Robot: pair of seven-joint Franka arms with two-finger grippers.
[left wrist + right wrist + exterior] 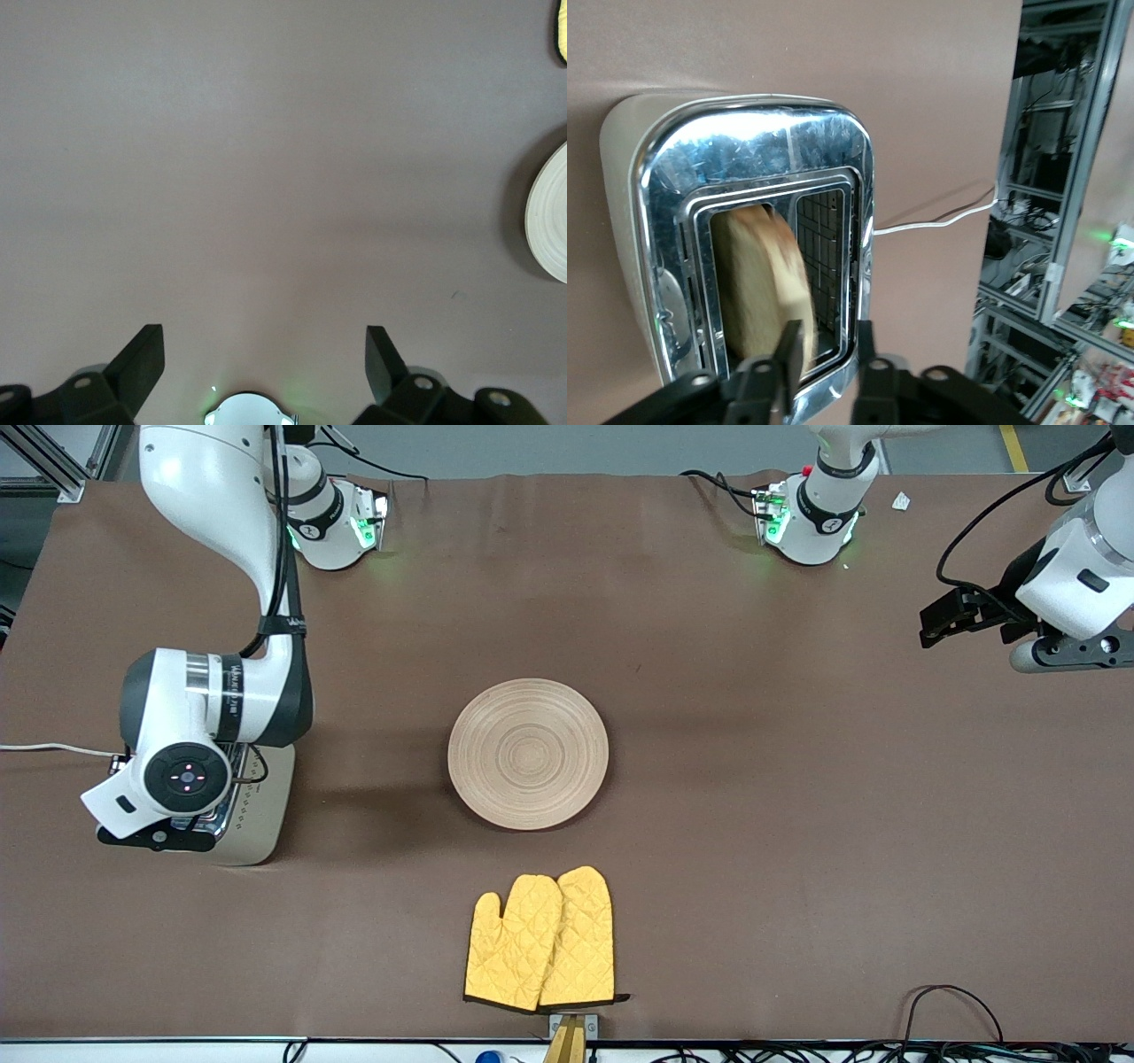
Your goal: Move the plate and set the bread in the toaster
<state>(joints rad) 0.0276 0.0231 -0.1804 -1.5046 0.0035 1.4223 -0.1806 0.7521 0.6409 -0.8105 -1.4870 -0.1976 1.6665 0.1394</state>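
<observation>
Nearest the front camera: a pair of yellow quilted oven mitts (540, 941) lying flat on the brown cloth-covered table (797, 824), not part of this job, well clear of both grippers. Next up, the round pale beige wooden-looking plate with ring grooves (528, 754) sits bare mid-table, between the two arms and apart from both sets of jaws; looks parked there so it's out of the toaster's way. Right gripper (826, 363) hangs directly over the boxy cream-sided toaster with the shiny chrome top (744, 248) at the right arm's end of the table. Wrist view shows the rounded pale cream slice of white bread (764, 283) standing on edge inside one slot, just below the jaws. The jaws stand a little apart with a narrow gap, one finger (788, 354) overlapping the slice's top edge in view; I can't tell whether it's touching or already released. The second slot, beside the slice under the other finger, is empty. Toaster's white cord (939, 223) runs off away from the jaws. Judgement: insertion essentially done, release in progress. Left gripper (264, 363) waits over bare table at the left arm's end, jaws wide open, holding nothing, plate edge visible off to one side.
</observation>
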